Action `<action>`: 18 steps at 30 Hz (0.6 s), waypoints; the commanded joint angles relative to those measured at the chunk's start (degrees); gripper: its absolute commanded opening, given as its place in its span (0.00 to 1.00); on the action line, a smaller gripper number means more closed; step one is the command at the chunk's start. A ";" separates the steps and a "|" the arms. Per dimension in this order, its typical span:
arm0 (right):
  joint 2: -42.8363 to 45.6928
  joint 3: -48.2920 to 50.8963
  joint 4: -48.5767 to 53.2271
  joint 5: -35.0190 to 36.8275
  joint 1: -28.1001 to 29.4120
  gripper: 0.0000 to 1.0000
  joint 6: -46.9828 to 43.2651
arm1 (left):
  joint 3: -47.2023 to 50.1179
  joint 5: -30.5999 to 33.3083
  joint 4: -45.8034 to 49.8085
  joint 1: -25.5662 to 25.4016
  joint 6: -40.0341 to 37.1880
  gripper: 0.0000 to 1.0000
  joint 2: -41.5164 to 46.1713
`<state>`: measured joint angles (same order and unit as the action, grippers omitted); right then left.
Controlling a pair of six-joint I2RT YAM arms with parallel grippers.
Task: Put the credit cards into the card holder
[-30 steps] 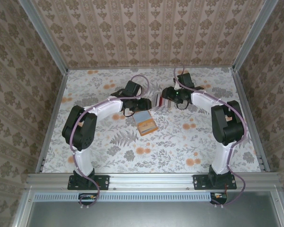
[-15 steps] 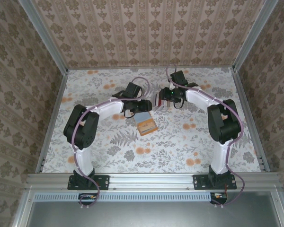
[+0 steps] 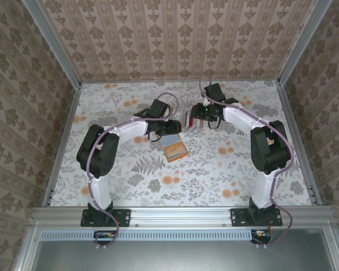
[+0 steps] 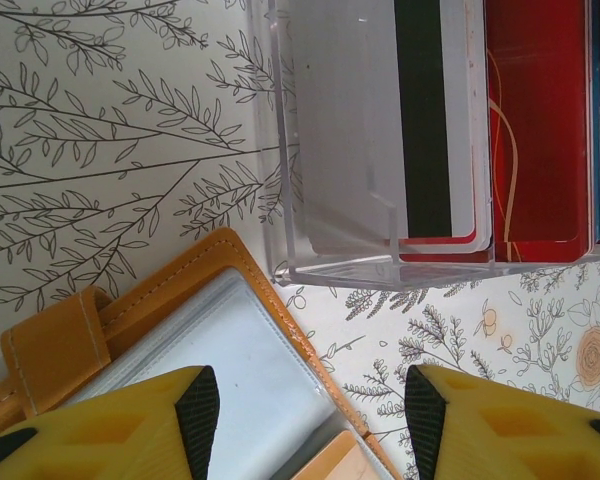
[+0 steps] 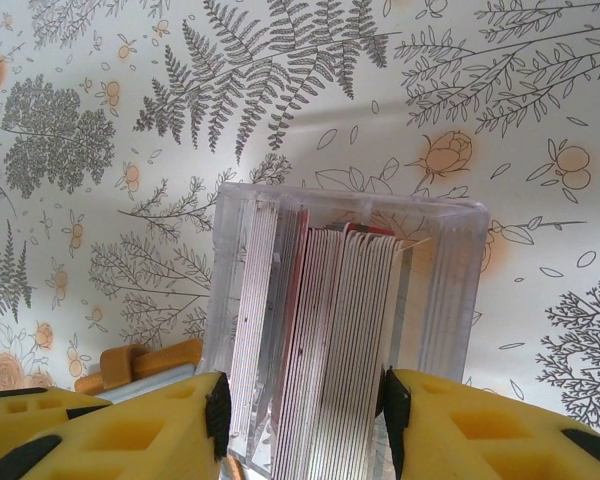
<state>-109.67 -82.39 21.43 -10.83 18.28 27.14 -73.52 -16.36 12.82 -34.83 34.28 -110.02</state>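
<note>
Mid-table: right gripper [image 5: 302,410] straddles credit cards [image 5: 330,330], grip unclear; left gripper [image 4: 310,410] spread over card holder [image 4: 60,340]. Risk: clear tray [image 5: 450,260] lifts too.

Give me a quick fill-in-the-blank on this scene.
1. The cards stand in a clear ___.
2. The holder near them is ___ in colour.
3. The left hand is ___, holding nothing.
Missing words: box; orange; open.
</note>
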 commanded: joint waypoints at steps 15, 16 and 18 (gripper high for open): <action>1.65 0.53 1.14 0.70 -0.57 0.22 -0.47 | 0.31 -0.82 -0.67 0.02 0.94 0.55 -0.37; 1.59 0.56 1.17 0.67 -0.65 0.20 -0.48 | 0.26 -0.86 -0.69 0.02 0.96 0.55 -0.42; 1.73 0.84 1.04 0.72 -0.71 0.18 -0.49 | 0.29 -0.83 -0.59 0.02 0.96 0.56 -0.29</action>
<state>-109.67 -82.15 21.47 -10.63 17.65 26.96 -73.52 -16.40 12.78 -34.83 34.33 -110.02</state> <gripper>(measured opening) 0.186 0.553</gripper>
